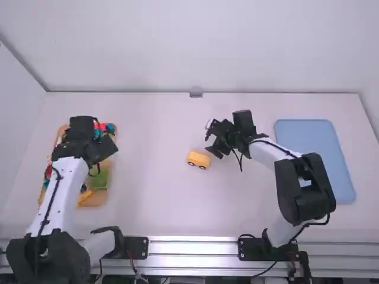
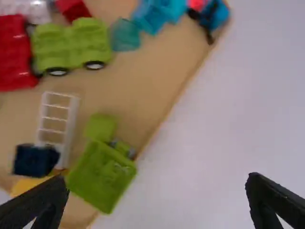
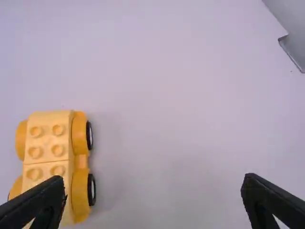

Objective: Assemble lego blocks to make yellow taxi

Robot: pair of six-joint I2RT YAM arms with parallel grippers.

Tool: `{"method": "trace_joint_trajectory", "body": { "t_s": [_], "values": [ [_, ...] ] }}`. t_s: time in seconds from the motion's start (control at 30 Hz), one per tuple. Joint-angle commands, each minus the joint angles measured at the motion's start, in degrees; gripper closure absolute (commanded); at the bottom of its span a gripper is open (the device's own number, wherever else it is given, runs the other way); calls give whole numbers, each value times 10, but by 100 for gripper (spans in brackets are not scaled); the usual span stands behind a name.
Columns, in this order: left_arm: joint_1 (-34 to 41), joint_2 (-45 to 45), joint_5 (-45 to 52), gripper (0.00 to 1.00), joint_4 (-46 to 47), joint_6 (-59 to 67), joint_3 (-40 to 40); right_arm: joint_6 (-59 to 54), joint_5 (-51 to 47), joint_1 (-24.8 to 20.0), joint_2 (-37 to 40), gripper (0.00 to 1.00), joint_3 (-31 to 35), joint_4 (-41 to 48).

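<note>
"First lot?"

"One yellow car [image 1: 199,159], studded, on the tabletop [image 1: 160,201] (wheels down), near the right gripper [image 1: 211,141], whose jaws stood released, wide apart."

"Second lot?"

"One tan tray [image 2: 147,90] of mixed pieces; above its edge, the left gripper [image 1: 106,148], jaws likewise released. Contents included a green piece [image 2: 102,176], a white ladder [image 2: 58,119] and, blurred, what seemed a dark blue brick [image 2: 33,160]."

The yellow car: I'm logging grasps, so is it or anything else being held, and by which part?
Nothing is held: the left gripper and the right gripper both stand open and empty; the yellow car sits on the table.
</note>
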State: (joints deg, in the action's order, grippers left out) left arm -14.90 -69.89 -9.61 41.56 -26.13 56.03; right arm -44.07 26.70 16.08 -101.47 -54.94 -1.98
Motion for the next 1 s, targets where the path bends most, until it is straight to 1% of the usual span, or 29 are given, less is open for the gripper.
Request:
{"method": "trace_joint_trajectory", "body": {
  "t_s": [0.0, 0.07, 0.13, 0.3, 0.37, 0.53, 0.63, 0.73, 0.8, 0.83, 0.87, 0.97],
  "values": [
    [-61, -4, 49, 1, 33, -31, 30, 1, 2, 4, 8, 2, 2, -3],
    [-101, -20, 87, 1, 83, -51, 14, 2, 2, 4, 8, 2, 2, -10],
    [-114, -31, 81, 1, 90, -61, -3, 2, 3, 4, 7, 2, 2, -18],
    [-141, -73, 26, 1, 68, -75, -17, 2, 2, 8, 8, 2, 2, -32],
    [-151, -90, 40, 1, 64, -64, -16, 1, 2, 7, 8, 2, 2, -32],
    [-205, -162, 85, 1, 37, -27, -16, 2, 2, 7, 7, 1, 2, -31],
    [-232, -198, 115, 1, 25, -27, -13, 3, 2, 7, 7, 2, 2, -29],
    [-243, -209, 139, 1, 8, -35, -13, 1, 2, 7, 7, 2, 2, -22],
    [-249, -209, 166, 1, 8, -88, -13, 1, 2, 7, 7, 2, 2, -19],
    [-250, -209, 161, 1, 18, -133, -13, 1, 2, 7, 7, 1, 2, -19],
    [-250, -209, 160, 1, 21, -146, -13, 1, 2, 7, 8, 2, 2, -19],
    [-248, -209, 118, 1, 41, -257, -13, 1, 2, 7, 8, 1, 2, -19]
  ]
}}
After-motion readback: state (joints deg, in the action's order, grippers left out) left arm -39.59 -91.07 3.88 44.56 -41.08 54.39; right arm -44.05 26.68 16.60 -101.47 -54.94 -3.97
